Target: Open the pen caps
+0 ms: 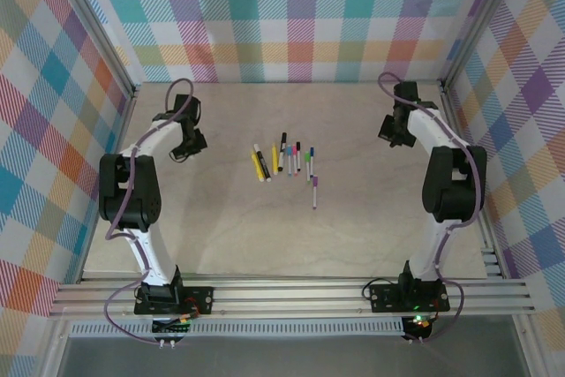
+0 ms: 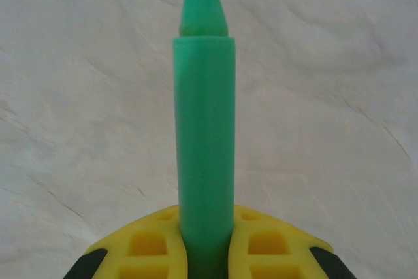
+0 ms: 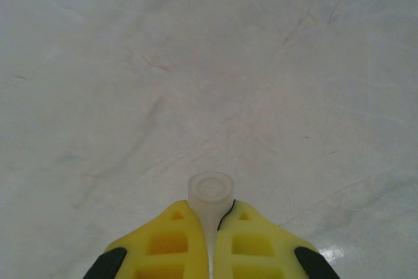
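Left tool [image 2: 206,243], pads pressed onto a green pen [image 2: 204,129] whose long axis points straight out from it, hangs left of the pen row [image 1: 284,162] mid-counter [image 1: 221,236]; right tool [image 3: 210,230], approx. as far right of the row, pinches a whitish cap [image 3: 210,189].
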Robot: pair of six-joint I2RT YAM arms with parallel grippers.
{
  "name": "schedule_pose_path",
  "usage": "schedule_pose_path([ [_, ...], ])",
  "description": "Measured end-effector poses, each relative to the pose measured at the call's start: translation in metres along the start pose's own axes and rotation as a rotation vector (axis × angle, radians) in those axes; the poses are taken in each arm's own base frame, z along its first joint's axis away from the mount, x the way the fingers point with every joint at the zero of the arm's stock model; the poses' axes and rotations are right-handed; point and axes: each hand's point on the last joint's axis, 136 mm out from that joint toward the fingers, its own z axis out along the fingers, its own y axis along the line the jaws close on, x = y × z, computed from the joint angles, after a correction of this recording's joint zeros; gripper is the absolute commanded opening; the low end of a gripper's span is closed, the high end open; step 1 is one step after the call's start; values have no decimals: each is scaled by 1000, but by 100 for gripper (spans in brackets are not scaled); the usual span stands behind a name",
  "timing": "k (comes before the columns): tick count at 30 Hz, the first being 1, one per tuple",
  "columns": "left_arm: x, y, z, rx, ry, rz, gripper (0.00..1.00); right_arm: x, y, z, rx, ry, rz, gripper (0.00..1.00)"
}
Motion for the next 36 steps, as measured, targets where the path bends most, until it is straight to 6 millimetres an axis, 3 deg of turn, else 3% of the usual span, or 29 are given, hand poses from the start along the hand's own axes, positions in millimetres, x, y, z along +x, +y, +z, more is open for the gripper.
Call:
schedule_pose_path([
  [3, -17, 10, 4, -27, -19, -27, 0, 9, -6, 17, 21, 43, 3, 0],
  [6, -23, 17, 11, -35, -17, -52, 0, 13, -10, 21, 27, 58, 10, 0],
  [17, 4, 28, 61, -70, 109, -84, 2, 17, -12, 34, 14, 79, 22, 1],
  [22, -1, 21, 63, -36, 103, -103, 16, 26, -14, 39, 18, 102, 21, 13],
  [28, -1, 19, 63, -28, 104, -120, 25, 28, -13, 39, 10, 109, 19, 30],
  [33, -1, 16, 63, -13, 106, -126, 37, 30, -13, 39, 9, 120, 21, 36],
  [36, -1, 14, 63, -5, 108, -125, 39, 33, -13, 38, 9, 132, 21, 39],
])
